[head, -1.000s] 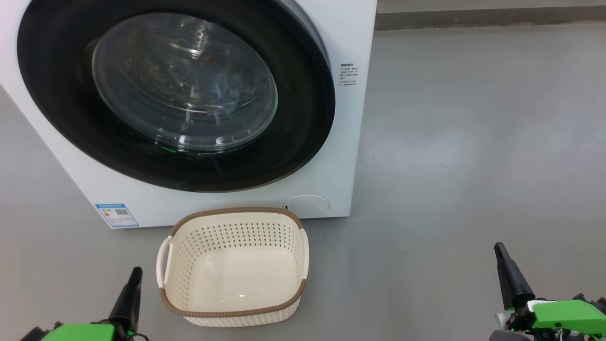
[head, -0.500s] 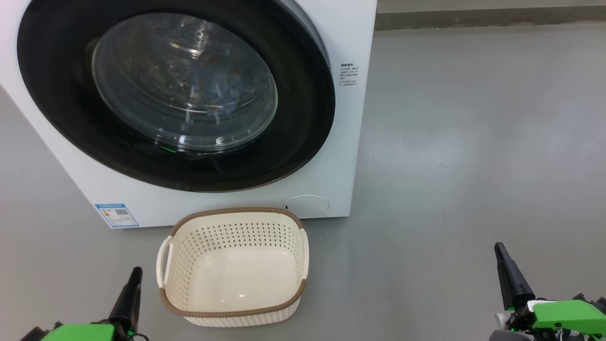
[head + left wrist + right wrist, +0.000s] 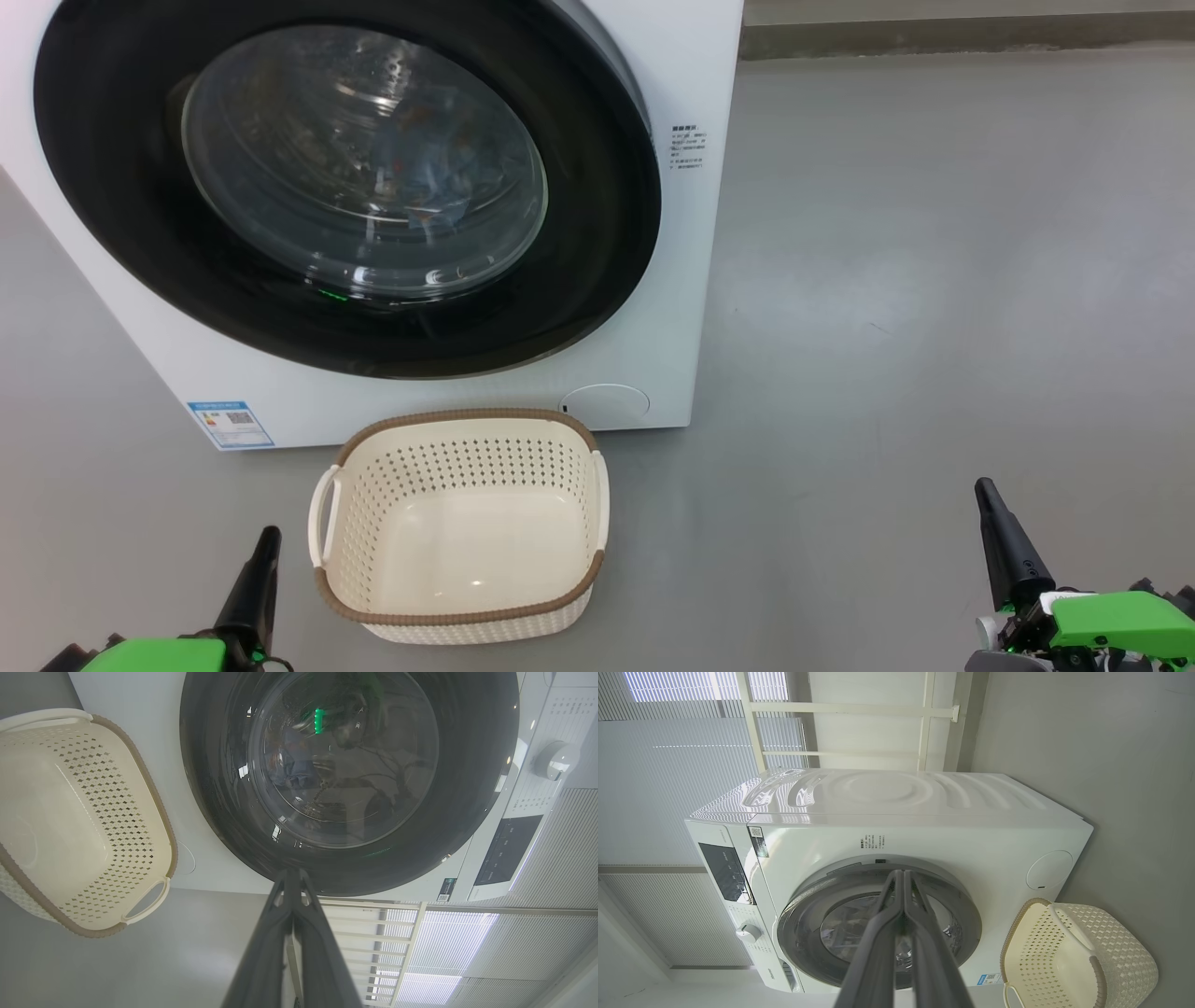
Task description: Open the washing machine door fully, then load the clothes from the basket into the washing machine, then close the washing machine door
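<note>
The right wrist view takes in the washing machine's (image 3: 924,798) top, control panel (image 3: 724,872) and dial (image 3: 748,933); the head view gives its lower front with the blue label sticker (image 3: 230,423). The basket (image 3: 467,415) stands on the grey floor (image 3: 934,280) just before the machine's front, bottom bare. The washing machine door (image 3: 140,233) sits shut, the clothes (image 3: 448,177) dim blue behind its glass. The left gripper (image 3: 269,534) and right gripper (image 3: 982,485) hang low, each with fingers pressed together.

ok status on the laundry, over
Both shut, empty, low: left gripper, right gripper. Closed door, clothes inside behind the glass, basket empty. Nothing blocking the door.
</note>
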